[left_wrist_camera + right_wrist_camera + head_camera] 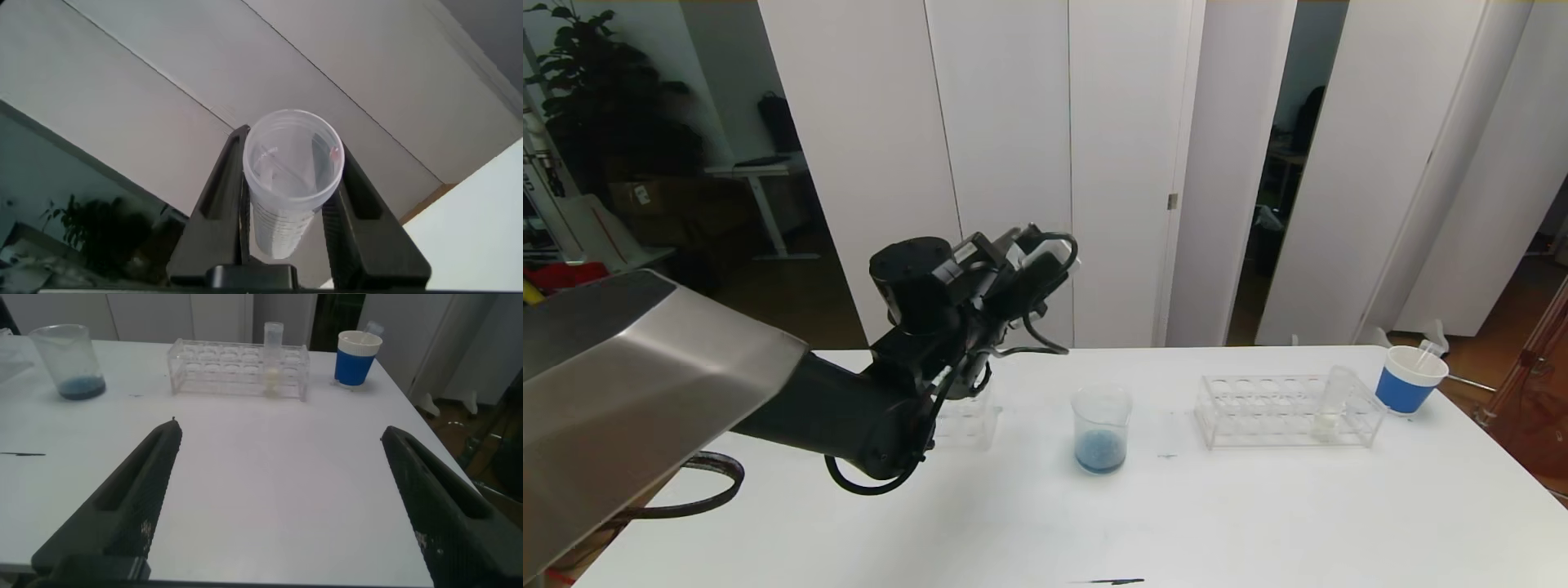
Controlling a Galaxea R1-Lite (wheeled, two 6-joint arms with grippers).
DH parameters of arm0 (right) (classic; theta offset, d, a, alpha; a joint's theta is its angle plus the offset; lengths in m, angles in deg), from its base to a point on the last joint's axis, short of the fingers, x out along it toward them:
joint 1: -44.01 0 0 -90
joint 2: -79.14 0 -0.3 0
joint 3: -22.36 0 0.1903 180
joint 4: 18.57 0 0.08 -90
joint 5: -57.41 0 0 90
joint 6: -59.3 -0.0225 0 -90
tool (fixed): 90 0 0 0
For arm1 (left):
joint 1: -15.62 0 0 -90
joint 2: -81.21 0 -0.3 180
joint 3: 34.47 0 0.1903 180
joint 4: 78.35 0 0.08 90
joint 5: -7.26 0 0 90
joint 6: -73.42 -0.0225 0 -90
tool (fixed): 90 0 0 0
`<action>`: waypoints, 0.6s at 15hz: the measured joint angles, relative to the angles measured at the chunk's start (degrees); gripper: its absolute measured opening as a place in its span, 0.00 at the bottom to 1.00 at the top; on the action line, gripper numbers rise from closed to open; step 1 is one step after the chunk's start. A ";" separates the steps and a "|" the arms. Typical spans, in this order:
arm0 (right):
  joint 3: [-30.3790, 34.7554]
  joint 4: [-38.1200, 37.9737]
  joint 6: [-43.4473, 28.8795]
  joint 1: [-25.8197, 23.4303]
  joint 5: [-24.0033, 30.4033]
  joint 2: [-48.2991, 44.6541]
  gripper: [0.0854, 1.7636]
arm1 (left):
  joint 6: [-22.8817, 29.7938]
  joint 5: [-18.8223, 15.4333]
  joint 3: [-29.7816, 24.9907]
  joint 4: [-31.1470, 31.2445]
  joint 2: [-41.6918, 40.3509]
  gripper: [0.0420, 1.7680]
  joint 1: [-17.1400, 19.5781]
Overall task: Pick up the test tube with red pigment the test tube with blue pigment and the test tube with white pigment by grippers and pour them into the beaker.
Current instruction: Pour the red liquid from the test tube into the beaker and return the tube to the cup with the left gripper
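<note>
**Clear tube gripped aloft, blue lying in the beaker**

The white table (1094,523) carries the whole set-up. By my reading, the work is between pours. The beaker (1101,429) stands mid-table with blue pigment at its bottom and no red or white in sight. The white tube (272,347) stands in the right rack (1258,408), not yet picked.

The left arm reaches up and forward, well above the table, left of the beaker and over the left rack (968,420). The left gripper (290,143) is clamped on a clear tube (282,220), whose mouth faces the wrist camera. A red speck shows near the rim; what else it holds I cannot tell.

Next, this tube likely needs carrying over the beaker and tipping, or returning to a rack.

The right gripper (278,437) waits low over the table's near side with jaws spread wide and empty.
</note>
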 joint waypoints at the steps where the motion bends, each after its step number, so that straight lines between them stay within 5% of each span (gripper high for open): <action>1: 0.00 0.00 0.00 0.00 -0.02 0.00 0.99 | 4.07 2.34 -1.07 1.76 -1.72 0.31 0.11; 5: 0.00 0.00 -0.02 0.00 0.00 0.00 0.99 | 24.64 10.86 -4.90 10.78 -9.74 0.31 1.21; 9: 0.00 0.00 -0.02 0.00 -0.02 -0.02 0.99 | 44.57 13.23 -11.29 19.48 -17.98 0.31 5.97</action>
